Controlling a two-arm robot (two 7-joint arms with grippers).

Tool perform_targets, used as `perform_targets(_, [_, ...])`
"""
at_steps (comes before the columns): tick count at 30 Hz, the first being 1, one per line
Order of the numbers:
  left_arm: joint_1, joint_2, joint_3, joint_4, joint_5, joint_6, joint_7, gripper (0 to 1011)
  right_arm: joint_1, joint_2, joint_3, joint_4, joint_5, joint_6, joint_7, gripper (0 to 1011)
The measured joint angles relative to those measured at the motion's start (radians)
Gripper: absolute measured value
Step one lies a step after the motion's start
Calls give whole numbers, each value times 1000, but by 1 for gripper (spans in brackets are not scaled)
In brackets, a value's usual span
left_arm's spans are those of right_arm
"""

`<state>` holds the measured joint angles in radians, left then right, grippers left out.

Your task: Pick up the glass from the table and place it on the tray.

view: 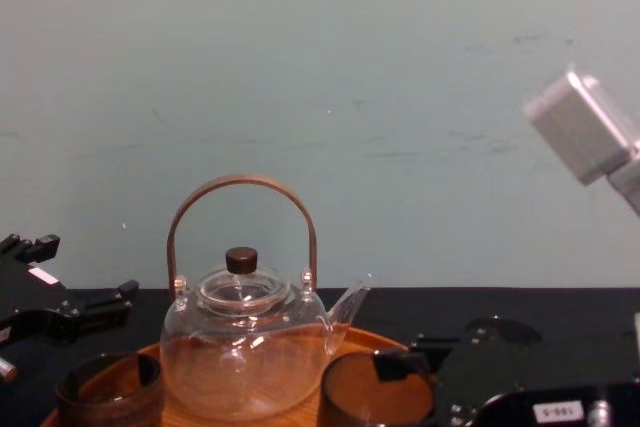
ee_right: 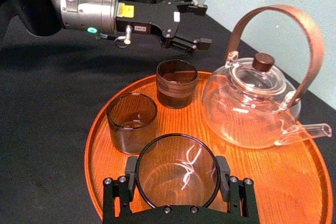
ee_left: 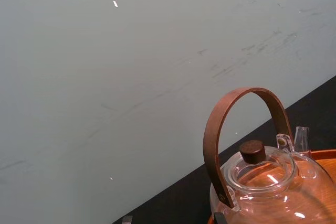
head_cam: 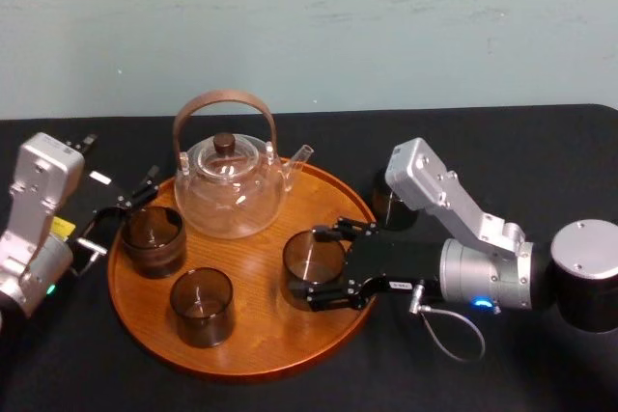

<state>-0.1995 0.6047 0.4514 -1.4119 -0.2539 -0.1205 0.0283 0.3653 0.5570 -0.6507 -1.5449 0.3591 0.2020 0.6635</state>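
Note:
A dark smoky glass (head_cam: 311, 260) sits at the right side of the round wooden tray (head_cam: 261, 340), on the black table (head_cam: 541, 151). My right gripper (head_cam: 307, 269) reaches in from the right and is shut on this glass. In the right wrist view both fingers (ee_right: 131, 169) press the sides of the glass (ee_right: 177, 177). I cannot tell whether its base touches the tray (ee_right: 294, 182). My left gripper (head_cam: 121, 214) hovers open at the tray's left edge, beside another glass (head_cam: 152, 238), holding nothing. It also appears in the right wrist view, left gripper (ee_right: 202, 23).
A clear teapot (head_cam: 230, 185) with a brown arched handle stands at the back of the tray. A third glass (head_cam: 201, 306) stands at the tray's front. One more dark glass (head_cam: 389, 202) stands on the cloth behind my right arm. A pale wall closes off the back.

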Motion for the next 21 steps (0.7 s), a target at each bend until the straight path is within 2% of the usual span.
perform_targets(8, [0, 0, 0, 0, 0, 0, 0, 1001, 14, -21, -25, 43, -10, -16, 6, 905])
perform_targets(21, [0, 0, 0, 0, 0, 0, 0, 1001, 20, -40, -37, 91, -12, -23, 9, 905])
